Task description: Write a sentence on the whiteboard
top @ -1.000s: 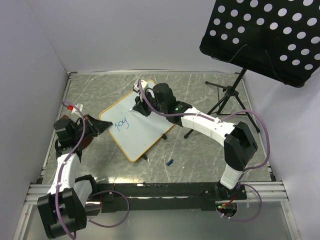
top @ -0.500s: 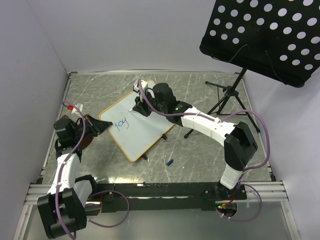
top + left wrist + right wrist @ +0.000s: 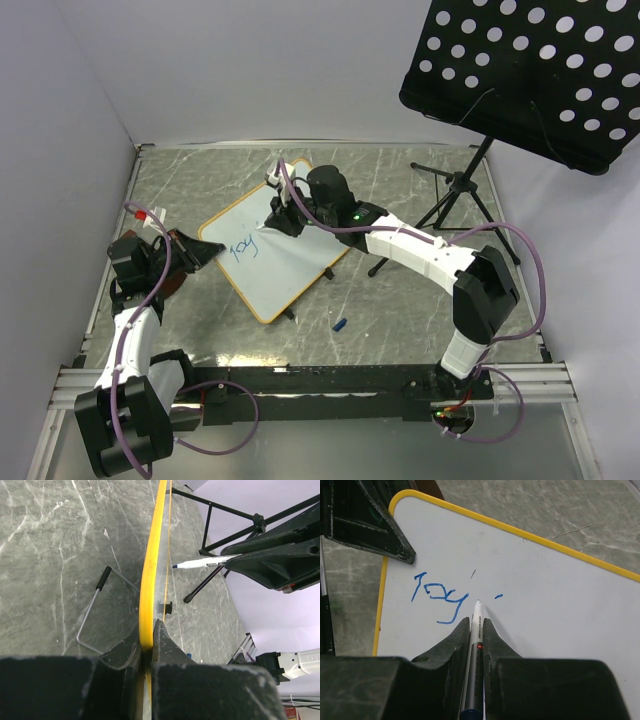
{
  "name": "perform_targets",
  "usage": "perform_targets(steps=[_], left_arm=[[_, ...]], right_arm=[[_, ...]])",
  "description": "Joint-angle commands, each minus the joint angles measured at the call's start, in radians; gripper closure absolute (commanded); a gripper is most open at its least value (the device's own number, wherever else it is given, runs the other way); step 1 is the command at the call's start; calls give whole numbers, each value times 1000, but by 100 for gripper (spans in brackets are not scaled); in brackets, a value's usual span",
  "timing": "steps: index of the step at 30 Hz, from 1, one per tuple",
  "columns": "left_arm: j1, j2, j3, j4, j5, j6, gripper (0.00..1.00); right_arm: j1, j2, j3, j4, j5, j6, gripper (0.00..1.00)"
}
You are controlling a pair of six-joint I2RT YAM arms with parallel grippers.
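The whiteboard (image 3: 285, 262), white with a yellow-orange frame, stands tilted on the table left of centre. My left gripper (image 3: 205, 252) is shut on its left edge; in the left wrist view the frame (image 3: 150, 575) sits between the fingers (image 3: 149, 630). My right gripper (image 3: 278, 215) is shut on a white marker (image 3: 476, 630), whose tip is at the board (image 3: 545, 615) just right of the blue word "Joy" (image 3: 437, 597). A small blue dot (image 3: 498, 596) lies right of the tip. The marker also shows in the left wrist view (image 3: 200, 562).
A black perforated music-stand panel (image 3: 530, 70) hangs over the back right, with its tripod (image 3: 455, 195) on the table. A blue marker cap (image 3: 339, 324) lies in front of the board. The board's wire foot (image 3: 90, 612) rests on the table behind it.
My right gripper with the marker has shifted slightly toward the front along the board. The left arm and the board have not moved.
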Motion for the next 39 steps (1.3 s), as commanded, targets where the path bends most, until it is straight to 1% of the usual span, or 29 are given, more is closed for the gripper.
perform_targets(steps=[1,18,28,39], left_arm=[[-12,-13,15,5,2,115,99],[-12,-12,15,10,7,115,99],[-12,-10,16,11,5,116,99],[-12,-7,16,11,7,113,99]], right_arm=[[-2,-22,40,3,-17,-6,100],[-3,61,84,-23,16,-26,100],[-11,50,78,-17,77,-27,100],[-32,44,84,-23,94,-29,100]])
